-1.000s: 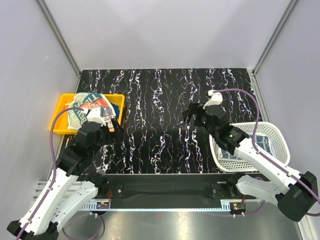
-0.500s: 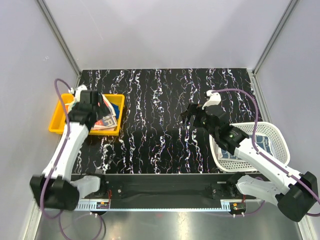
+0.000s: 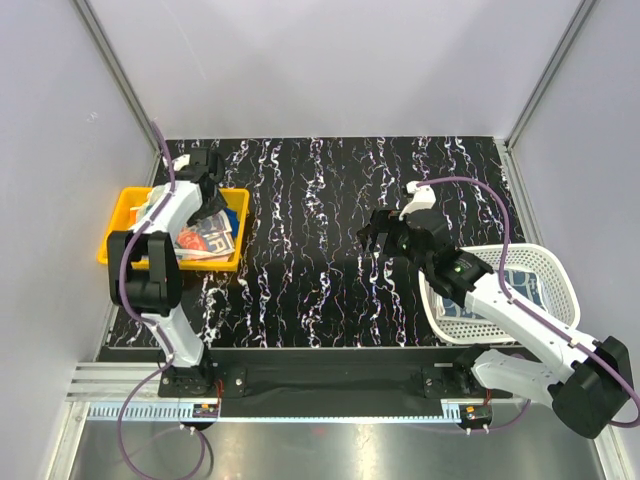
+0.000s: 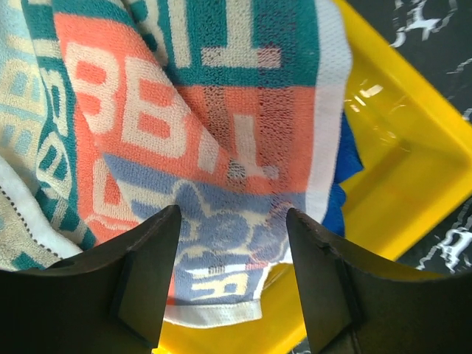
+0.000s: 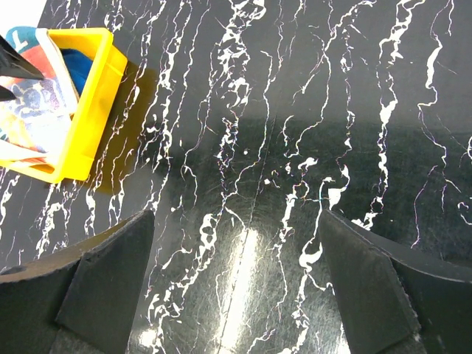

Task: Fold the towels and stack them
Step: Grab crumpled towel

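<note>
Left wrist view: the left hand [image 4: 232, 215] hangs directly above the printed towel [image 4: 184, 110], fingers spread wide and gripping nothing. The towel lies rumpled in the yellow tray [image 4: 402, 173], filling the upper left. Its white hem runs down right of centre over a blue towel [image 4: 345, 166]. The right hand [image 5: 236, 221], open and empty, is well apart over the worktop [image 5: 295, 110].

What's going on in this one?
The left claw hangs open over a printed towel that lies in the yellow tray on top of a blue towel, and it is not gripping it. The right claw hovers open and empty above the black table. A white basket sits to the right.
</note>
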Robot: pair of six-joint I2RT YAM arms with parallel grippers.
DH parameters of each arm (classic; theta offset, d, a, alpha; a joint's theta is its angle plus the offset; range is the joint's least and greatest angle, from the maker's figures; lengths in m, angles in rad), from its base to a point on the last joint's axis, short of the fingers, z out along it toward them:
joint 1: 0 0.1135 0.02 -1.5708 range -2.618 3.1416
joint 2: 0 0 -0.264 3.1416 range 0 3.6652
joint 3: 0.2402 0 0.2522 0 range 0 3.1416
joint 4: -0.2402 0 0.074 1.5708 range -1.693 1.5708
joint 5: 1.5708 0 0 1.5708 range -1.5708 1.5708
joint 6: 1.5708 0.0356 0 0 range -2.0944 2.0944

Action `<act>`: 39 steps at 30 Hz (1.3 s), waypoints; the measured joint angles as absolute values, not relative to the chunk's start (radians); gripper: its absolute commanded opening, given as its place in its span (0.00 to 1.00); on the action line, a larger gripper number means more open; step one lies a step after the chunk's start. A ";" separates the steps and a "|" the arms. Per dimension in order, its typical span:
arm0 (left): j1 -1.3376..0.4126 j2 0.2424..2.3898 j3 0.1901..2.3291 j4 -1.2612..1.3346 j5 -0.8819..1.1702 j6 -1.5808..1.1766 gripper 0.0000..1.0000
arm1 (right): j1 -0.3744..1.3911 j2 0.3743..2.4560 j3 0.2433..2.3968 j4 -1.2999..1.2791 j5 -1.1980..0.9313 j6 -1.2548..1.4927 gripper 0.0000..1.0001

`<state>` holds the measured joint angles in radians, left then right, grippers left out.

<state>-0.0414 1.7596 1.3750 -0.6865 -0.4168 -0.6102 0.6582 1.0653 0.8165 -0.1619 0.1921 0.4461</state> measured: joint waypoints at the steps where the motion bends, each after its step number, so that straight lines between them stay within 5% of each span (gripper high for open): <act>1: -0.041 1.774 1.379 -0.692 -0.421 -0.611 0.61 | 0.658 1.066 0.817 -0.162 0.192 0.446 1.00; 5: -0.038 1.810 1.408 -0.714 -0.432 -0.615 0.45 | 0.658 1.065 0.817 -0.162 0.190 0.446 1.00; 11: -0.036 1.815 1.419 -0.717 -0.439 -0.622 0.00 | 0.658 1.065 0.817 -0.162 0.189 0.445 1.00; 25: -0.101 1.570 1.462 -0.775 -0.389 -0.540 0.00 | 0.658 1.070 0.817 -0.162 0.189 0.446 1.00; 39: -0.678 1.327 1.596 -0.862 -0.405 -0.510 0.00 | 0.658 1.101 0.929 -0.244 0.292 0.446 1.00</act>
<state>-0.6781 1.3266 1.5955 -0.8623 -0.4046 -0.5102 0.6582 1.1007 0.9291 -0.2443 0.2920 0.4461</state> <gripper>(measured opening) 0.012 0.994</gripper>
